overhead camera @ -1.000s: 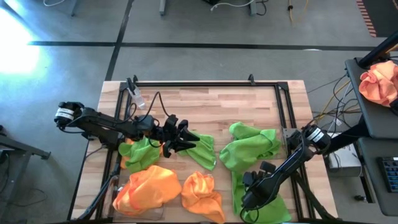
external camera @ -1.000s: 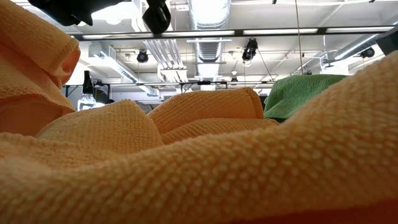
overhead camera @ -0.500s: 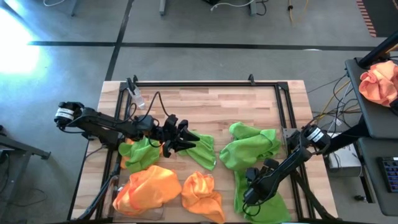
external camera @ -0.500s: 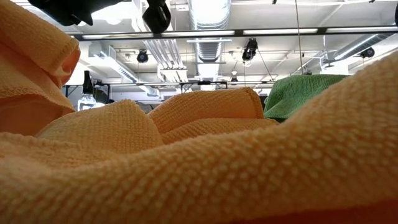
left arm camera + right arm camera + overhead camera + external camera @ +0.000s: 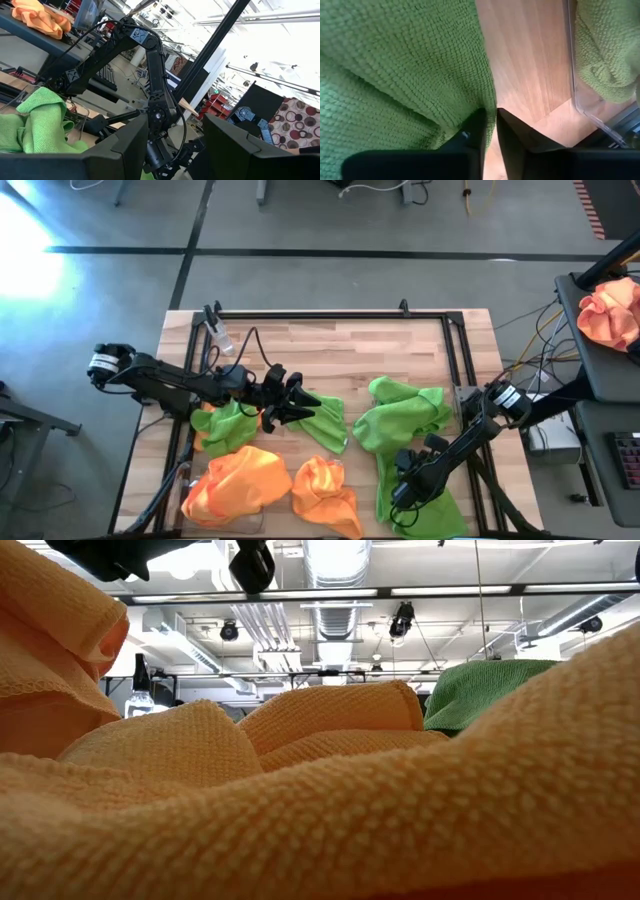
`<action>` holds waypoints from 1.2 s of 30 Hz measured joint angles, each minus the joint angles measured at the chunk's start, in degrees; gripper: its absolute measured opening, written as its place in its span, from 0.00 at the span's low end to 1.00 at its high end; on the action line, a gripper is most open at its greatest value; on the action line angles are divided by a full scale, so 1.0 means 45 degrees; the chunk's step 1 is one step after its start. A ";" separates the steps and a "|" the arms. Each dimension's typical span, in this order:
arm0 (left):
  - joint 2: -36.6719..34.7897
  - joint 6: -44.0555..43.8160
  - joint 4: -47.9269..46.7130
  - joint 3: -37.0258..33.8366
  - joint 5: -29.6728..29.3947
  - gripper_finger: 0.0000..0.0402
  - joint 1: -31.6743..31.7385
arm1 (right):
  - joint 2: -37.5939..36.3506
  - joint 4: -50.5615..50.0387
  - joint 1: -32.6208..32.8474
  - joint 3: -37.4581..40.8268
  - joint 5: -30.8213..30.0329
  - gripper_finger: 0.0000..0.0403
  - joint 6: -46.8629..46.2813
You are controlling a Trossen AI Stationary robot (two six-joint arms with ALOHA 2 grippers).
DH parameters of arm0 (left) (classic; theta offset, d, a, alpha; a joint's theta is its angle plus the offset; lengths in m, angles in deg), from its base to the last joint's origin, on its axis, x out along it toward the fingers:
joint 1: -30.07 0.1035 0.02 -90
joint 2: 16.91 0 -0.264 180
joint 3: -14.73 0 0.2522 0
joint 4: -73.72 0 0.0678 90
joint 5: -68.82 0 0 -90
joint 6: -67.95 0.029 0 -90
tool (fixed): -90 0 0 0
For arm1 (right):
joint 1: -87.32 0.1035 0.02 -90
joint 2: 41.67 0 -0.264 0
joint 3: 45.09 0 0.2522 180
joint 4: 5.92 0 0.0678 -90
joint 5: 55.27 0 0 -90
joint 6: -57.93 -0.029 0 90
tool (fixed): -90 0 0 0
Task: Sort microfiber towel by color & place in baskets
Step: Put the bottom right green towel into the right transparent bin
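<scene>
Several lime green and orange microfiber towels lie on the wooden table. My right gripper (image 5: 398,492) points down at the near right, shut on a green towel (image 5: 420,505) that lies spread on the table. Beside it, a see-through basket (image 5: 574,75) holds more green towel (image 5: 405,415). My left gripper (image 5: 290,402) hovers open and level over another green towel (image 5: 322,418) at mid table, with nothing between its fingers (image 5: 125,145). Orange towels (image 5: 235,485) (image 5: 325,495) lie bunched at the near left. My right gripper pinches the green towel's edge (image 5: 489,102) between its two fingers (image 5: 475,132), where the cloth borders bare wood. The fingers come from above, pointing steeply down. One layer or several, I cannot tell. The towel lies on the table around the fingers.
A green towel on an orange one (image 5: 225,425) lies under my left arm. A black metal frame (image 5: 330,313) runs around the table's far half. Bare wood (image 5: 340,355) is open at the far middle. Orange cloth (image 5: 320,800) fills most of the low view.
My right gripper has come down a little onto the green towel at the near right, shifting slightly toward the table's far side. The towels lie as before.
</scene>
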 joint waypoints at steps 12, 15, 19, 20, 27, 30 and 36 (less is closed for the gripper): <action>-0.0004 0.0000 0.0000 0.0000 -0.0024 0.43 0.0000 | -0.0548 -0.0041 0.0000 -0.0011 0.0471 0.02 -0.0116; -0.0004 0.0000 0.0000 0.0000 -0.0027 0.43 0.0000 | -0.1022 -0.0236 -0.0005 -0.0184 0.0388 0.02 -0.0380; -0.0004 0.0066 -0.0005 0.0000 -0.0029 0.43 0.0000 | -0.1722 -0.0578 -0.0005 -0.0524 0.0154 0.02 -0.0898; -0.0004 0.0083 0.0000 0.0000 -0.0029 0.43 0.0002 | -0.1913 -0.0649 -0.0005 -0.0602 0.0023 0.02 -0.1052; -0.0004 0.0097 -0.0005 0.0000 -0.0029 0.43 0.0000 | -0.3100 -0.0738 -0.0005 -0.0847 -0.0921 0.02 -0.1826; -0.0004 0.0097 -0.0005 0.0000 -0.0029 0.43 0.0000 | -0.3537 -0.0780 -0.0005 -0.0865 -0.1045 0.02 -0.2077; -0.0004 0.0097 -0.0010 0.0000 -0.0029 0.43 0.0001 | -0.4365 -0.0999 -0.0005 -0.0865 -0.1366 0.02 -0.2418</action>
